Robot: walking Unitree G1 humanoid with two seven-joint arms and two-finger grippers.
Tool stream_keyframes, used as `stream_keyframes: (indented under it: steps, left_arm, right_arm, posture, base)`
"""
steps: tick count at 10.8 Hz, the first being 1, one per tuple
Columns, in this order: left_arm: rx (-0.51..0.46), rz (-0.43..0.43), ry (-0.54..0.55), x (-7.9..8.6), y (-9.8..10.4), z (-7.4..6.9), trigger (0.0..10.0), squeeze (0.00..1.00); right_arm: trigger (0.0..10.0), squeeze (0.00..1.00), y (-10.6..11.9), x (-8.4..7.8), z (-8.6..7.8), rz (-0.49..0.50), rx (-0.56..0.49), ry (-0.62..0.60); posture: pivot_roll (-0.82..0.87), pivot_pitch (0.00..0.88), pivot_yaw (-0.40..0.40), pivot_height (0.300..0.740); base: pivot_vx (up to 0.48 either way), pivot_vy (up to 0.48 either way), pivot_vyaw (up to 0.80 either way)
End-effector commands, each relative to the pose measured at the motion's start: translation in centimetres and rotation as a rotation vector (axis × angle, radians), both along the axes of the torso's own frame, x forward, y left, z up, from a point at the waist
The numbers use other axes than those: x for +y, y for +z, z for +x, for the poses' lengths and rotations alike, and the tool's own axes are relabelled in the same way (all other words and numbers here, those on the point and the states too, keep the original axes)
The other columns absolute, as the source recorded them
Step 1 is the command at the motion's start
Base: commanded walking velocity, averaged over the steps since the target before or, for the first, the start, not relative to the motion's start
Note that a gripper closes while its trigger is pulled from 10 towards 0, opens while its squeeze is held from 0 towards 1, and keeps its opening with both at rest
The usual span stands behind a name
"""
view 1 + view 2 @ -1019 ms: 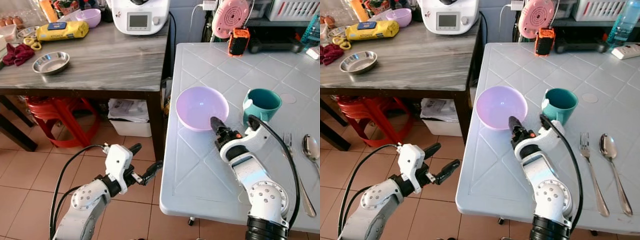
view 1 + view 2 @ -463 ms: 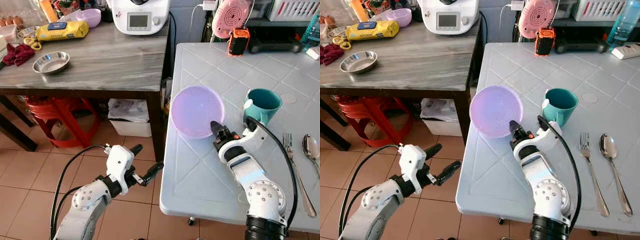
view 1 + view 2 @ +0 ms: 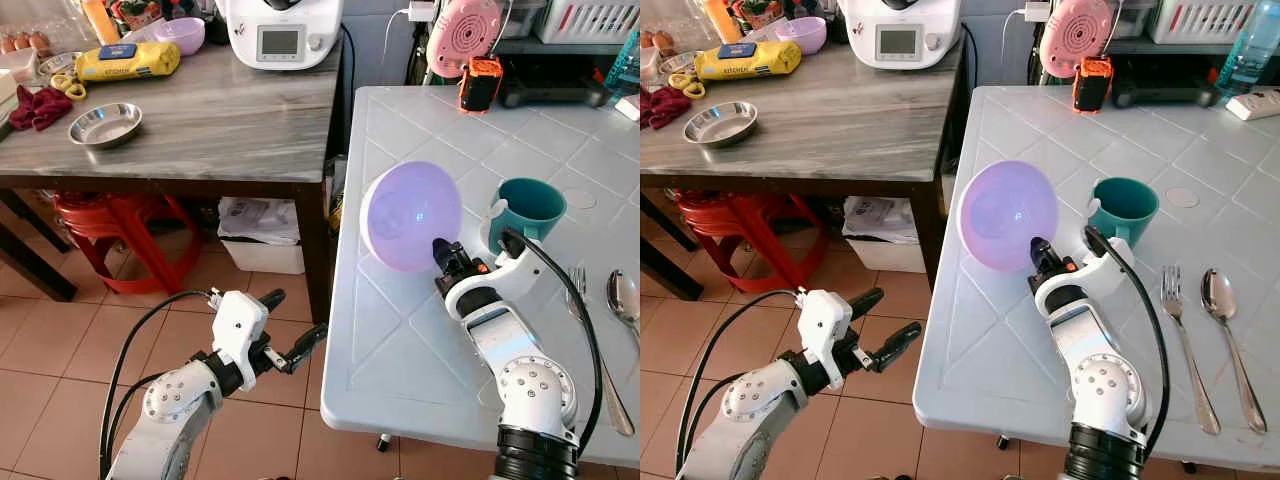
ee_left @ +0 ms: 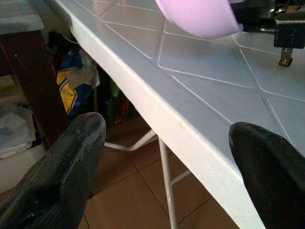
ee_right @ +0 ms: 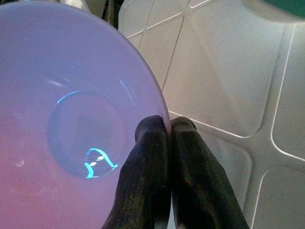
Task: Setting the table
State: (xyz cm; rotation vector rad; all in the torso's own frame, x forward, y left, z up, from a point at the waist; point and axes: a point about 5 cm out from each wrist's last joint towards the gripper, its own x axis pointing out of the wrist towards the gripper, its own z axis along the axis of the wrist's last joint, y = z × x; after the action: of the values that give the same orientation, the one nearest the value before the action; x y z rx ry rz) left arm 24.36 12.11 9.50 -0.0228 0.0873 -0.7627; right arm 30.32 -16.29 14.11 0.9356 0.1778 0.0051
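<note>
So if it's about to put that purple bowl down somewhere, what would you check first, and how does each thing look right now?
1. Grip on the purple bowl: the right gripper pinches its rim, one finger inside and one outside. Ok.
2. Bowl attitude: tipped steeply on edge, lifted off the white table. Not ok for setting down; it needs levelling.
3. Room beside the teal mug: the bowl hangs very close to it. They do not touch.
4. Fork and spoon: lying side by side near the table's front edge, apart from the bowl. Ok.
5. Left gripper: open, off the table's edge above the floor. Ok.
</note>
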Motion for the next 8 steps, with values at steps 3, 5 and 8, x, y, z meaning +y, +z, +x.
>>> stream_keyframes:
  steps: [3,5,8]
  left_arm:
    - [-0.010,0.003,0.001,0.5,0.2,-0.1,10.0,0.00]
    - [-0.005,-0.043,0.020,0.6,0.6,0.3,10.0,0.00]
    - [0.062,-0.180,0.060,0.6,1.1,1.1,10.0,0.00]
  right_arm:
    - [0.0,0.00,0.0,0.3,-0.1,-0.155,-0.009,0.033]
    - [0.0,0.00,0.4,0.7,0.0,-0.238,-0.036,0.047]
    - [3.3,0.00,0.6,0.8,0.1,-0.300,-0.060,0.042]
  posture:
    - [-0.05,0.113,0.078,0.740]
    - [-0.05,0.110,0.074,0.740]
    - [-0.05,0.103,0.065,0.740]
  base:
    - [0.000,0.000,0.00]
    - [0.000,0.000,0.00]
    - [0.000,0.000,0.00]
